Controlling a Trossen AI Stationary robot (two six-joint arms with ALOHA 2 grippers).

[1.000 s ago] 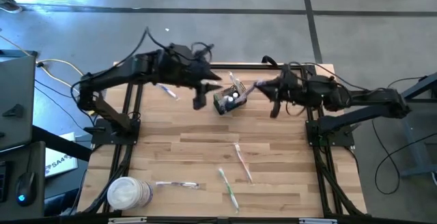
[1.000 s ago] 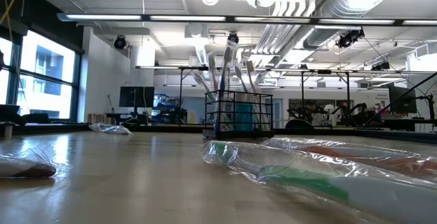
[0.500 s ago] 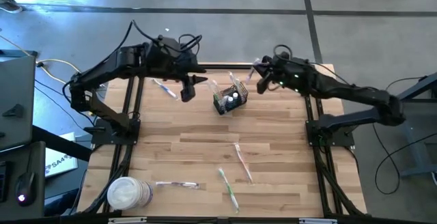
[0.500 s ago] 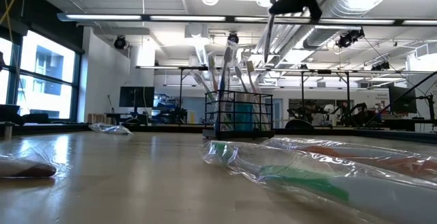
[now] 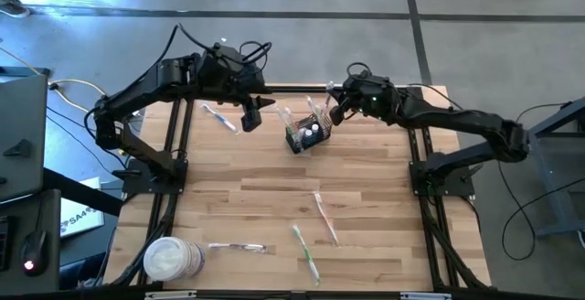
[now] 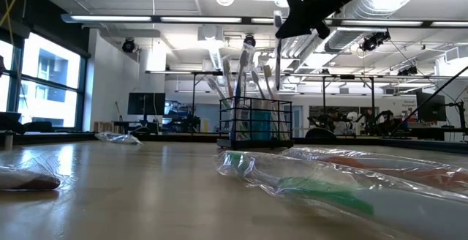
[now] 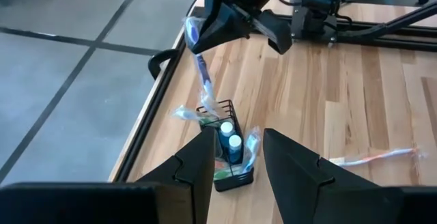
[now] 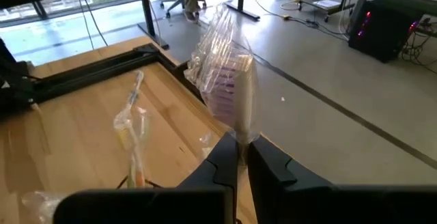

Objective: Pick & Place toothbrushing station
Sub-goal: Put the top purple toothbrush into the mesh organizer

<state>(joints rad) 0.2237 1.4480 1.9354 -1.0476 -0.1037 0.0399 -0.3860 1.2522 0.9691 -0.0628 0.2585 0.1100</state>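
Toothbrushing station (image 5: 305,134) half-hidden by wrapped brushes, right gripper (image 5: 335,113) pinching wrapped toothbrush (image 8: 229,87), left gripper (image 5: 251,117) spread.

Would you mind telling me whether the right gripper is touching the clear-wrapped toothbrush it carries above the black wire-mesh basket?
Touching. In the right wrist view, the right gripper has its fingers closed on the wrapped toothbrush. In the left wrist view it hangs over the basket.

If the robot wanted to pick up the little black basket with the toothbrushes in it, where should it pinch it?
Probably the top rim of the black wire-mesh basket, from straight above. It stands upright and boxy, so a pincer could straddle one thin wire wall. The toothbrushes stick up out of it, so pick a side clear of them. The right pincer already holds a wrapped toothbrush over it; the left pincer is open.
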